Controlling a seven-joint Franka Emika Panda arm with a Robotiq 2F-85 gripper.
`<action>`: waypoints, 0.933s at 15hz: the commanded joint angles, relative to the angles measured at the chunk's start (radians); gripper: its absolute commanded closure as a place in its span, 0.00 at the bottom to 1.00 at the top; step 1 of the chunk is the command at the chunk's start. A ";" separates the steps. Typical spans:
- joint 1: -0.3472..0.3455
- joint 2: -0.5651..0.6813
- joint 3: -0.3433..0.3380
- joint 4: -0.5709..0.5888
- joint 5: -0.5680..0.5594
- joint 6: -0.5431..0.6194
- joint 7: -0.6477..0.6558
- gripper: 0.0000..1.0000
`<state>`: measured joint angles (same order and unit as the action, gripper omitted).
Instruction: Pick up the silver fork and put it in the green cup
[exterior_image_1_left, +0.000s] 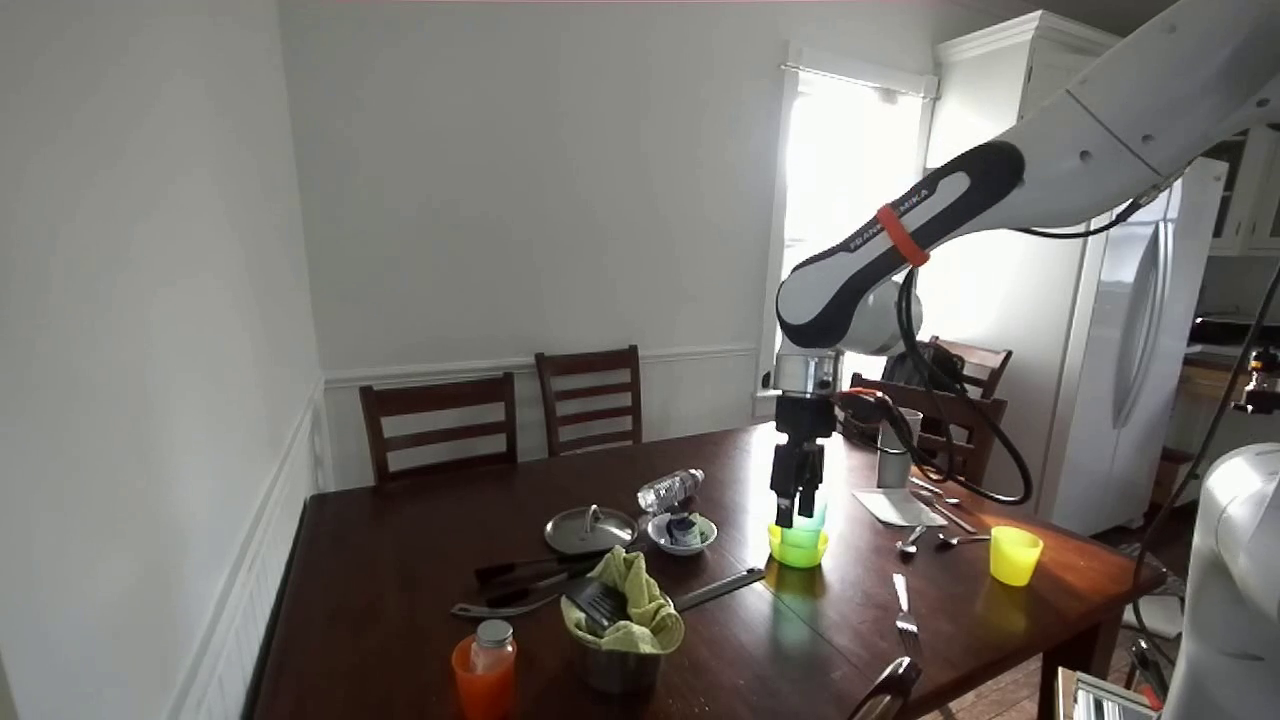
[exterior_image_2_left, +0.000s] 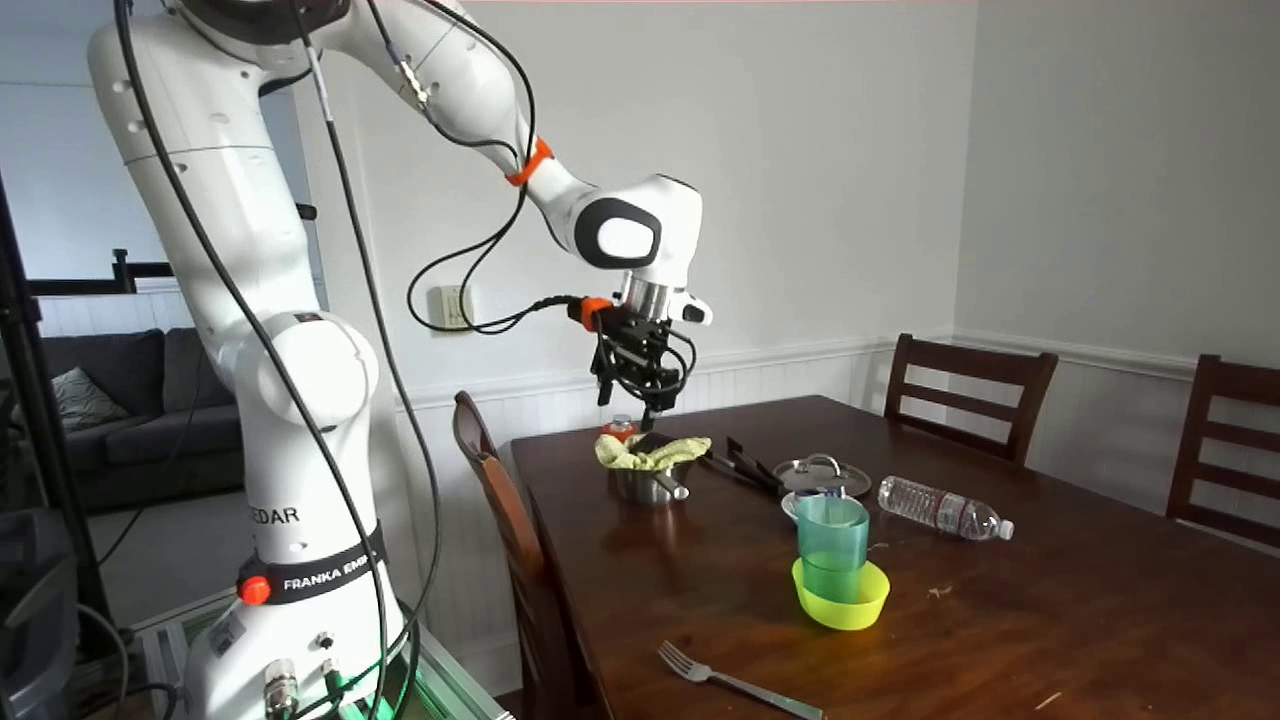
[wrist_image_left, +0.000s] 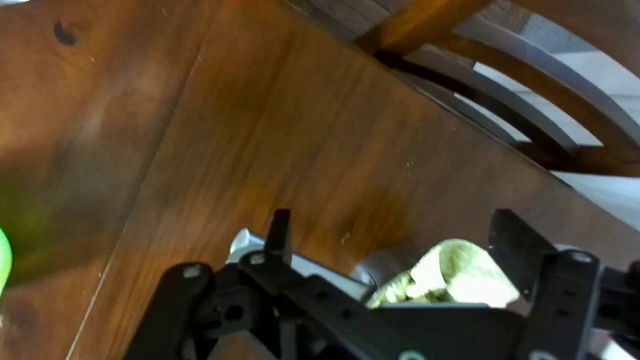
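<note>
The silver fork (exterior_image_1_left: 903, 605) lies flat on the table; it also shows in an exterior view (exterior_image_2_left: 745, 686). It is out of clear view in the wrist view. The green cup, a translucent tumbler looking teal-green (exterior_image_2_left: 833, 540), stands upright in a lime-yellow bowl (exterior_image_2_left: 842, 612). In an exterior view the cup (exterior_image_1_left: 812, 518) is partly hidden behind my gripper (exterior_image_1_left: 796, 515). My gripper is open and empty, pointing down above the table near the pot; it also shows in an exterior view (exterior_image_2_left: 626, 412) and the wrist view (wrist_image_left: 393, 220). It is apart from fork and cup.
A pot (exterior_image_1_left: 618, 672) with a green towel and spatula is below the gripper. Its handle (exterior_image_1_left: 720, 588) points toward the bowl. A lid (exterior_image_1_left: 590, 530), bottle (exterior_image_1_left: 670, 490), white bowl (exterior_image_1_left: 683, 547), orange cup (exterior_image_1_left: 485, 680), yellow cup (exterior_image_1_left: 1015, 555) and chair (exterior_image_2_left: 510, 530) are around.
</note>
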<state>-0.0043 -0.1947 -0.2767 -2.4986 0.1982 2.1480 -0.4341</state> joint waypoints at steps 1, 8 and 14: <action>-0.067 0.074 0.054 0.000 -0.159 -0.055 0.079 0.00; -0.138 0.105 0.072 -0.066 -0.554 -0.056 0.248 0.00; -0.184 0.123 0.053 -0.097 -0.600 0.013 0.243 0.00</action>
<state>-0.1781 -0.0714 -0.2363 -2.5974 -0.4033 2.1639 -0.1908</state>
